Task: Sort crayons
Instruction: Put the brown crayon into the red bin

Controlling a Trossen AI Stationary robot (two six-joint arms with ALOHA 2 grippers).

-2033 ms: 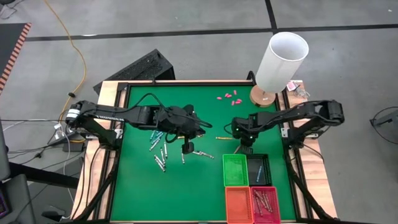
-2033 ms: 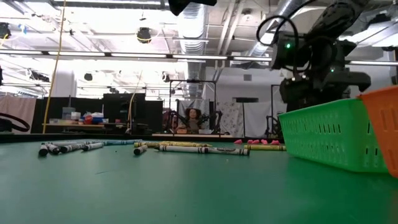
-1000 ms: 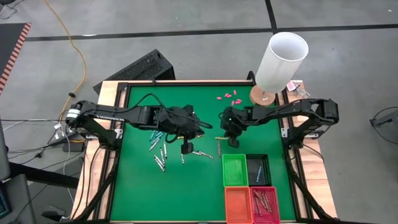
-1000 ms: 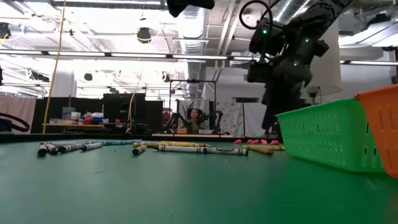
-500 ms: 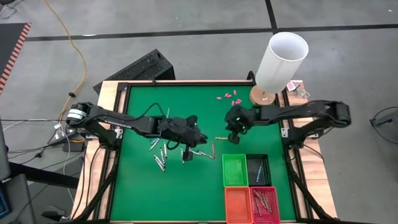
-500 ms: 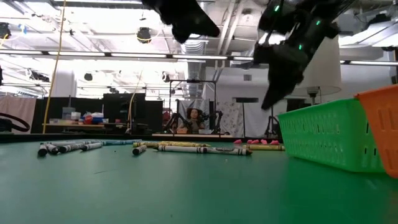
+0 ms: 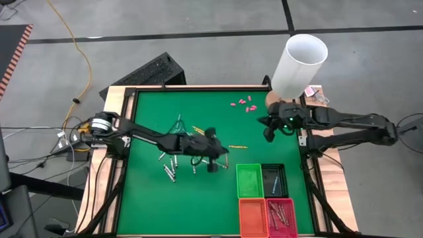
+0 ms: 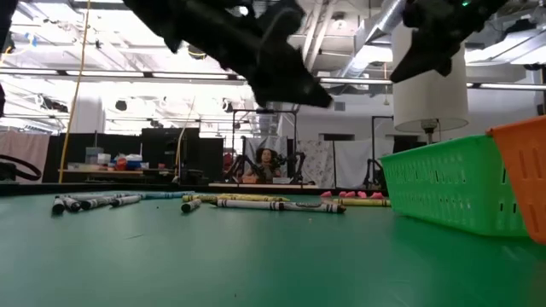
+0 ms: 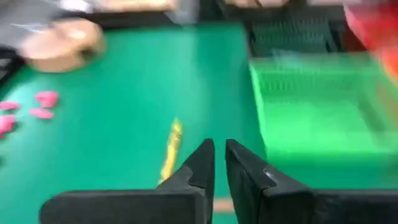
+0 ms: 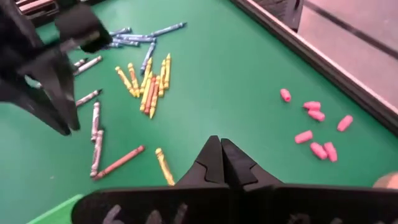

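Note:
Crayons lie loose on the green mat: a grey and blue scatter [image 7: 169,162], a yellow-orange bunch [image 7: 197,127] and a single yellow crayon [image 7: 238,146]. My left gripper [image 7: 213,163] hangs low over the mat's middle, just short of that yellow crayon [image 9: 171,149]. A narrow gap shows between its fingertips [image 9: 218,149], with nothing in it. My right gripper [image 7: 267,133] is raised near the right rim, shut [image 10: 221,148] and empty. A brownish-red crayon [image 10: 118,162] lies flat beside the yellow one [image 10: 163,165].
Four baskets stand at the near right: green [image 7: 250,180], black [image 7: 274,179], orange [image 7: 252,217] and red [image 7: 282,217]. Pink stubby pieces [image 7: 243,104] lie at the far side. A white lamp [image 7: 297,66] stands at the far right corner. The mat's near left is bare.
My left gripper has come down and reached toward the table's right and near side, ending close to the green basket. My right gripper has risen from the single yellow crayon and drawn back toward the right edge, turning as it went. The brownish-red crayon now lies left of the single yellow one; the other crayons lie where they were.

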